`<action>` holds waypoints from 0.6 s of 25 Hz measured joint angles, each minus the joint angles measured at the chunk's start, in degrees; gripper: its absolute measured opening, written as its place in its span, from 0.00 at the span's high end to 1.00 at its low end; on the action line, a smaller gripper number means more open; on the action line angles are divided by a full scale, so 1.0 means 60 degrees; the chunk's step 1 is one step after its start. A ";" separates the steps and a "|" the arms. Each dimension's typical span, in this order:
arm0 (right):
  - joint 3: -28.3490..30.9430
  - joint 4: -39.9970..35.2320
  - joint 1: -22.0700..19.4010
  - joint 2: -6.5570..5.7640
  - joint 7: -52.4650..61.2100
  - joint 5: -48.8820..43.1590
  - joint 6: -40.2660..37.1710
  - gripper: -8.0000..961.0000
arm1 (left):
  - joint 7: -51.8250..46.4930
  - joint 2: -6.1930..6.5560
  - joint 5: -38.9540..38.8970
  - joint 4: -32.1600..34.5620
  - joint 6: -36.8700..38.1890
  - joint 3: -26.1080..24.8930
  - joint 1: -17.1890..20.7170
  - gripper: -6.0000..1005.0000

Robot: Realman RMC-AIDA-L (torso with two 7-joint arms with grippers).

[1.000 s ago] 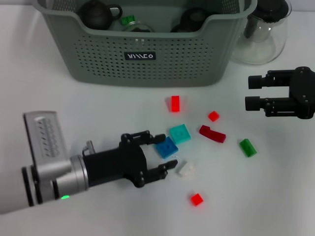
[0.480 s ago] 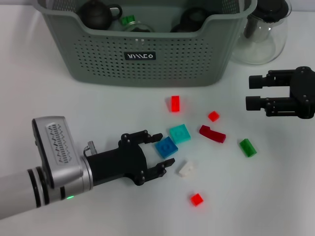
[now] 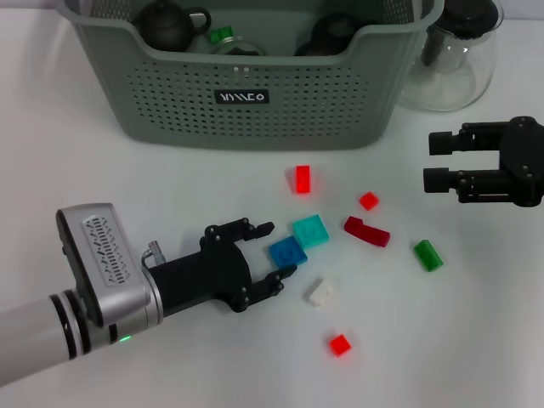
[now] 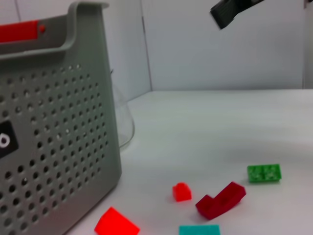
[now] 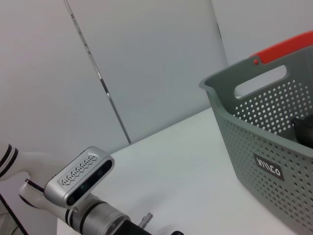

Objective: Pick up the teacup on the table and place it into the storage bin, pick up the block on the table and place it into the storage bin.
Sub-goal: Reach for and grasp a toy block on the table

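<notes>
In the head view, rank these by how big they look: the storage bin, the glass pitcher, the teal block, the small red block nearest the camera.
Largest to smallest:
1. storage bin
2. glass pitcher, partly cut off by the frame
3. teal block
4. small red block

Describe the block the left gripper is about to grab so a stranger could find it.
In front of the storage bin lies a scatter of small blocks. The left gripper, jaws open, straddles the dark blue block: flat, square, touching a lighter teal block, and the only blue one.
</notes>
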 joint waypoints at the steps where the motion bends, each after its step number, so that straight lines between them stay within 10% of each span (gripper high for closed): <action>1: -0.0001 0.0001 0.0000 0.0000 0.0000 -0.0005 0.0002 0.29 | -0.0015 0.0000 0.0000 -0.0001 -0.0067 -0.0006 -0.0007 0.40; 15: 0.0000 -0.0001 -0.0058 0.0000 0.0000 -0.0016 -0.0001 0.29 | -0.0001 0.0000 0.0064 -0.0237 -0.0209 0.0035 -0.0103 0.43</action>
